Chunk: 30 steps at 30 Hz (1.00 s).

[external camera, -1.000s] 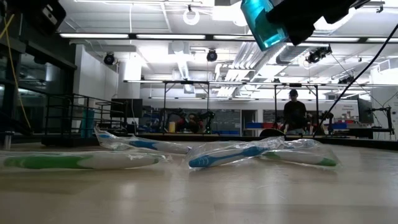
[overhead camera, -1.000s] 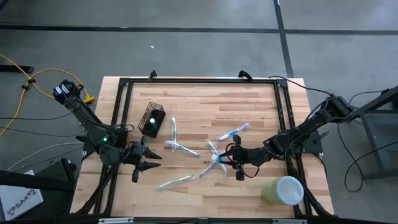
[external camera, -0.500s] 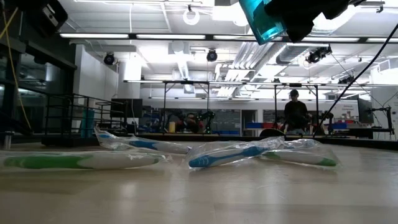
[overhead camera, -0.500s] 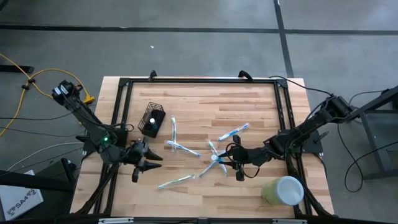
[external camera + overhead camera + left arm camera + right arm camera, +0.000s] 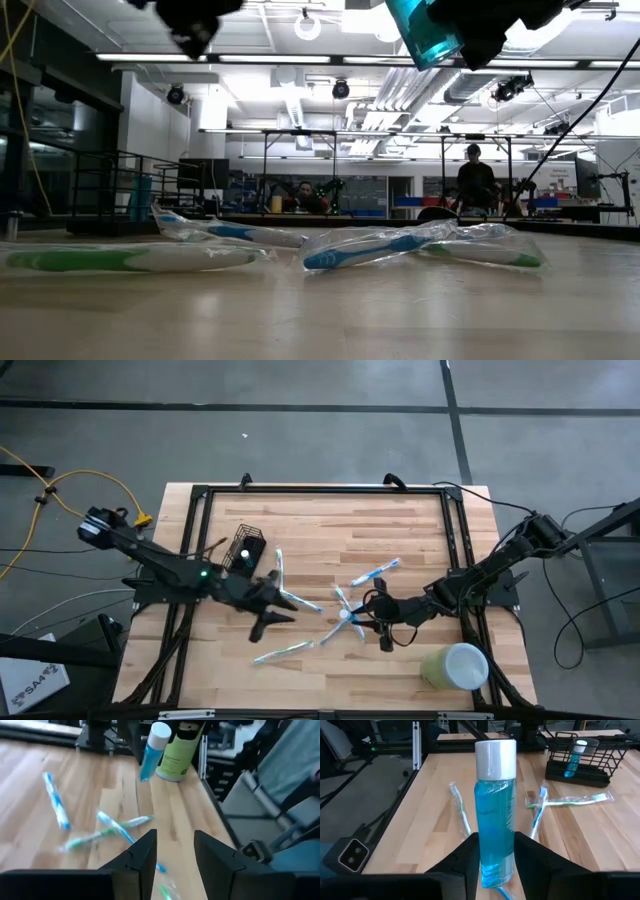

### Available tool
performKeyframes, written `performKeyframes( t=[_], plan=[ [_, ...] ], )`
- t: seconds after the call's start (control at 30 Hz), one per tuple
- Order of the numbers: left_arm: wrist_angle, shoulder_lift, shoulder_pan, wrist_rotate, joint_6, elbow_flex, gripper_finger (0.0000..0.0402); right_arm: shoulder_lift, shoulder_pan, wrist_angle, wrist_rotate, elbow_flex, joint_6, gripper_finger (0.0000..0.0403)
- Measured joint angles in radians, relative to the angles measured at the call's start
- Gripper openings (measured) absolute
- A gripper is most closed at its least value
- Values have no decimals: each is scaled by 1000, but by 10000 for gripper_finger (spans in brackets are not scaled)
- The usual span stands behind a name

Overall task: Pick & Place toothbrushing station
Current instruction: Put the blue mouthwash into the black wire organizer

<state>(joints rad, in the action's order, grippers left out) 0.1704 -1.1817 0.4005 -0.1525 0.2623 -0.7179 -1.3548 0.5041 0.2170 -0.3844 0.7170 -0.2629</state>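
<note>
The toothbrushing station, a small black wire-mesh holder [image 5: 245, 552] [image 5: 585, 762], stands on its base at the table's far left with a small blue tube in it. My right gripper [image 5: 375, 616] [image 5: 496, 857] hovers right of the table's middle, shut on a blue bottle [image 5: 495, 805] [image 5: 151, 747] with a white cap. My left gripper [image 5: 274, 610] [image 5: 175, 852] is open above the table's middle left, beside wrapped toothbrushes, nothing between its fingers. In the low view it shows at the top left [image 5: 190, 22]. My right gripper pinches the blue bottle's lower body, near its base end [image 5: 495, 862], between its two fingers. The fingers come nearly level from the table's right side and grip across the bottle. The bottle is roughly upright between the fingertips, cap up, lifted clear of the table [image 5: 425, 35].
Several wrapped toothbrushes [image 5: 280, 575] [image 5: 376, 572] [image 5: 286, 652] [image 5: 385, 246] lie scattered over the middle of the wooden table. A pale green cup [image 5: 455, 665] [image 5: 180, 752] stands at the near right corner. A black frame [image 5: 320, 488] rims the table.
My left gripper has swung from the table's left edge toward the middle, rolling as it went, and now hangs over the toothbrushes near the holder, still open. My right gripper has kept still with the bottle.
</note>
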Motion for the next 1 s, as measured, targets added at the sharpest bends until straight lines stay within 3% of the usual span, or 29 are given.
performKeyframes(
  t=[0.2,0.5,1.0],
  plan=[
    [-25,-129,-43,44,-144,-142,127,0,11,14,2,0,-1,105],
    [-98,-253,-90,125,-203,-295,127,0,46,51,2,0,1,105],
    [-124,-353,-42,91,-326,-410,127,-82,66,137,17,0,-5,105]
  ],
)
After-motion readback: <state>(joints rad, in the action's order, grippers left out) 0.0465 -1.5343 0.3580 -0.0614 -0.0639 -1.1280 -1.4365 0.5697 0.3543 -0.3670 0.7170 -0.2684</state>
